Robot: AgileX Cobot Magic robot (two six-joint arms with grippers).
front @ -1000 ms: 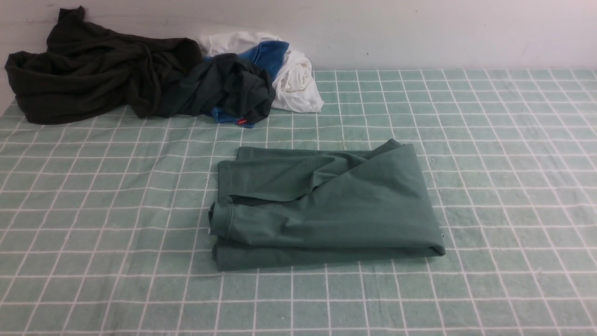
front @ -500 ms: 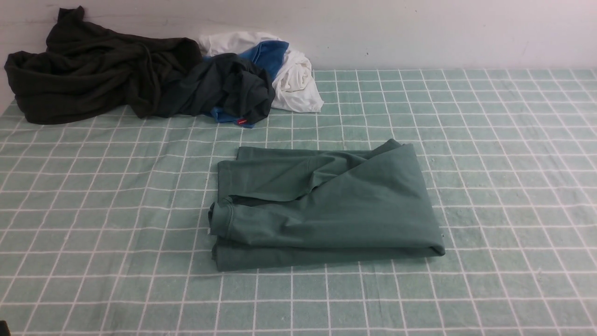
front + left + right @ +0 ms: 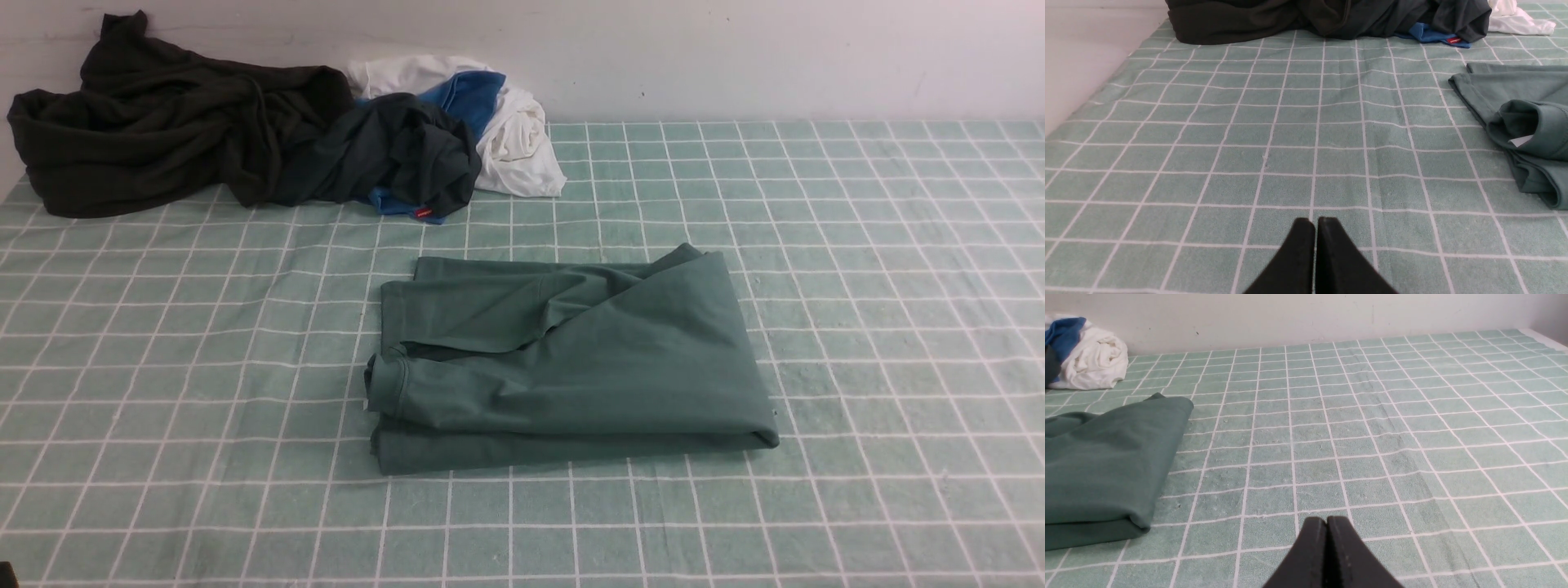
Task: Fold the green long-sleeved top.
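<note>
The green long-sleeved top (image 3: 571, 367) lies folded in a rough rectangle at the middle of the table, with a cuff roll at its left edge. It also shows in the left wrist view (image 3: 1523, 122) and in the right wrist view (image 3: 1106, 465). My left gripper (image 3: 1315, 222) is shut and empty, over bare tablecloth well to the left of the top. My right gripper (image 3: 1327, 520) is shut and empty, over bare tablecloth to the right of the top. Only a tip of my left gripper shows in the front view, at the bottom left corner.
A green checked tablecloth (image 3: 898, 286) covers the table. At the back left lie a dark olive-black garment (image 3: 155, 122), a dark teal garment with a red tag (image 3: 400, 155), and a white and blue bundle (image 3: 498, 122). A wall stands behind.
</note>
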